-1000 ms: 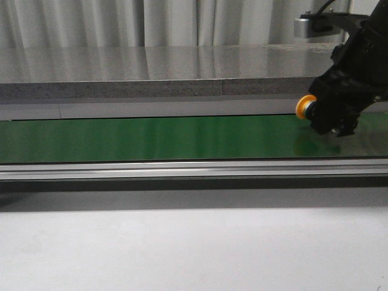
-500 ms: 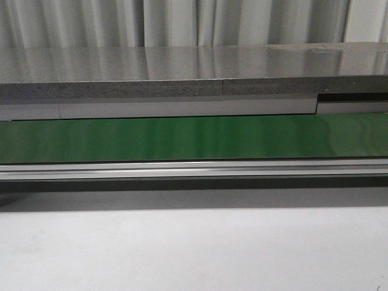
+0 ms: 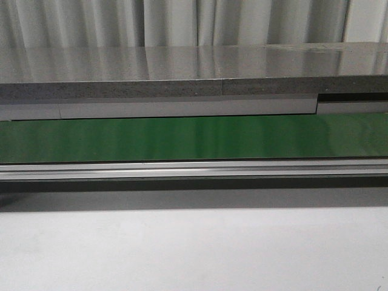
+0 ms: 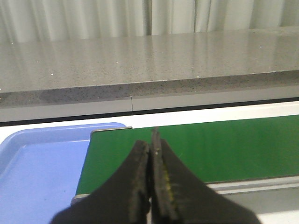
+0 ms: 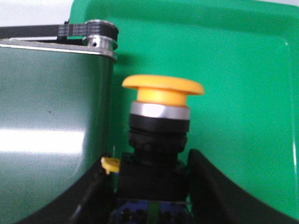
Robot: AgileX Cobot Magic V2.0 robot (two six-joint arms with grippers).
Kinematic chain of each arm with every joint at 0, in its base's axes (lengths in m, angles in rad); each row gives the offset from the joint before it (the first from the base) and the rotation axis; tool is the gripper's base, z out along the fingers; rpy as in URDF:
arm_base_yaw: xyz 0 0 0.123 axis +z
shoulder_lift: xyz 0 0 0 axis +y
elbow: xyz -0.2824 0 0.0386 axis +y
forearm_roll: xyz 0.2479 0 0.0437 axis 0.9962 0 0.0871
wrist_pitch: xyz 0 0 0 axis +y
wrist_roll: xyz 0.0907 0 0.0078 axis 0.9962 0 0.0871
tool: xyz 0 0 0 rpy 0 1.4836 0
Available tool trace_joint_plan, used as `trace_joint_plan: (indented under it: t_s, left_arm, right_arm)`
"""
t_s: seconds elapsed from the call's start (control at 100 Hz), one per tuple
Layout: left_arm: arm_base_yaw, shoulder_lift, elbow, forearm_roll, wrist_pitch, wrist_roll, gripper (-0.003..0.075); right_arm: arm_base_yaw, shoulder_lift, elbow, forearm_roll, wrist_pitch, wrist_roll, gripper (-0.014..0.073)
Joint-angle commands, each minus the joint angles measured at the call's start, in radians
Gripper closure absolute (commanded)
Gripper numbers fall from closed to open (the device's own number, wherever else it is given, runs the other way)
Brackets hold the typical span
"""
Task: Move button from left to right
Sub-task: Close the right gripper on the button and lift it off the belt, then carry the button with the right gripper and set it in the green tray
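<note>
The button (image 5: 162, 88) has a yellow-orange mushroom cap, a silver collar and a black body with a blue base. It shows only in the right wrist view. My right gripper (image 5: 149, 168) is shut on its black body and holds it, cap pointing away, over a green tray (image 5: 233, 70), just past the conveyor's end. My left gripper (image 4: 150, 142) is shut and empty, its tips short of the green belt (image 4: 224, 144). Neither gripper nor the button shows in the front view.
A green conveyor belt (image 3: 182, 136) runs across the front view behind an aluminium rail (image 3: 182, 170), with a grey stone counter (image 3: 182, 66) behind. A blue tray (image 4: 37, 158) sits at the belt's left end. A toothed pulley (image 5: 100, 39) marks the right end.
Earlier my right gripper held the button over the belt's right end in the front view. It has since moved out of that view to the right.
</note>
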State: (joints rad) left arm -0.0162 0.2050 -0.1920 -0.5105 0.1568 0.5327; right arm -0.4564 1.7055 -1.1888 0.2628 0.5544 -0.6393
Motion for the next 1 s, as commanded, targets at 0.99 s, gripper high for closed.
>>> trace_joint_plan:
  t_s: [0.99]
  left_arm:
    - [-0.009, 0.011, -0.029, -0.011, -0.068, 0.001, 0.0739]
  right_arm:
    - [-0.003, 0.106, -0.031, -0.057, -0.092, -0.019, 0.0132]
